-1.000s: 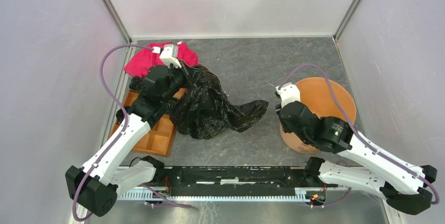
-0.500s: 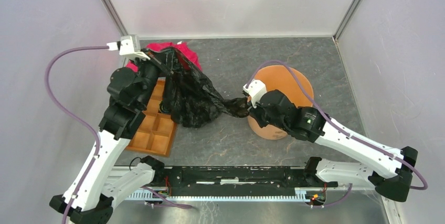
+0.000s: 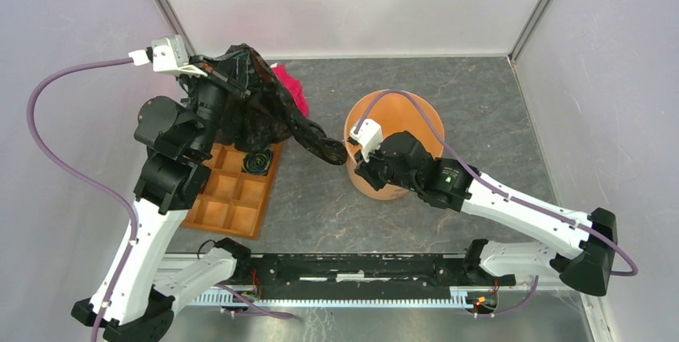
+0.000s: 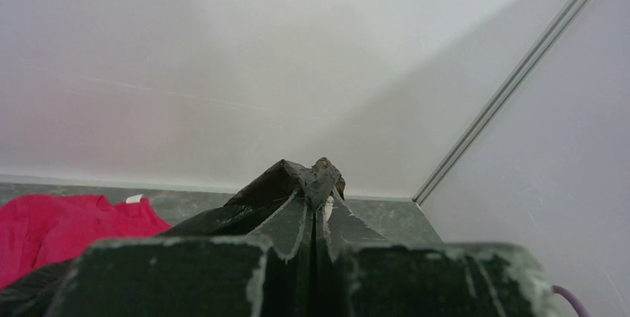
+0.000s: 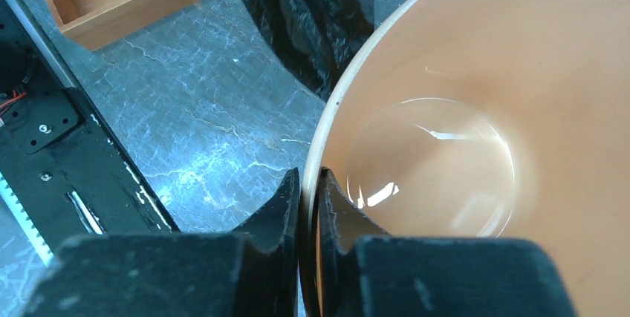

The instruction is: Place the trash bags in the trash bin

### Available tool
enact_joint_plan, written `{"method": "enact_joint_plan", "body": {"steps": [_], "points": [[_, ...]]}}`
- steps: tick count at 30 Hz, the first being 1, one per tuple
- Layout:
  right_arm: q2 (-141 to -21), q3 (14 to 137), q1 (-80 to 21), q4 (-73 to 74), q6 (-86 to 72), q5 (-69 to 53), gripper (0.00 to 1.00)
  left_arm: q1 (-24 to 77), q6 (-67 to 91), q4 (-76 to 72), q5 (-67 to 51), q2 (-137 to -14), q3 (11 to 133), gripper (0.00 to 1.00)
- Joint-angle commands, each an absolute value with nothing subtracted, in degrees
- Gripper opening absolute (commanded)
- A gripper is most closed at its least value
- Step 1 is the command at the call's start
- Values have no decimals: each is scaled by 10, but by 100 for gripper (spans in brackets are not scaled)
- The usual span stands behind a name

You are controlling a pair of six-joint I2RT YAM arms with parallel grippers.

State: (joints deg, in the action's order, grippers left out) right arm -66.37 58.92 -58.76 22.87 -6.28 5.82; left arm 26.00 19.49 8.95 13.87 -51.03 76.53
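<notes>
The black trash bag (image 3: 268,114) hangs crumpled from my left gripper (image 3: 237,66), which is shut on its top, raised at the back left. The bag's lower end reaches the left rim of the trash bin (image 3: 404,118), a round orange bucket standing upright. My right gripper (image 3: 358,162) is shut on the bin's near-left rim. In the left wrist view the gripper (image 4: 321,183) pinches a bag fold (image 4: 223,217). In the right wrist view the gripper (image 5: 308,183) clamps the rim, the bin (image 5: 483,109) is empty inside, and the bag (image 5: 312,5) hangs just outside it.
A flat orange-brown tray (image 3: 232,202) lies at the left, with a small dark coiled roll with a green centre (image 3: 258,162) in one compartment. A red cloth (image 3: 292,90) lies behind the bag. White walls close the back and both sides.
My left gripper lifted the bag up and toward the back left, uncovering the tray and the roll. My right gripper pulled the bin left, up to the bag's lower end.
</notes>
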Motion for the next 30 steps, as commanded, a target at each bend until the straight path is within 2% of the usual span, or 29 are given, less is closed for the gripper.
{"method": "enact_joint_plan", "body": {"steps": [1,7,10,13,17,24,30], "points": [[-682,599,-593,214,-89,10,21,261,160,37,131,-518,794,2],[-662,679,-592,303,-57,107,69,261,158,7,94,-534,809,2],[-656,738,-592,325,-33,143,86,261,159,3,79,-542,817,2],[-658,784,-592,302,-14,133,98,261,163,2,72,-547,822,2],[-689,831,-592,229,-28,87,98,261,167,-15,67,-549,828,2],[-770,860,-592,43,-147,-30,98,261,176,-33,55,-554,845,2],[-855,909,-595,5,-214,-8,98,261,194,-47,34,-559,856,2]]}}
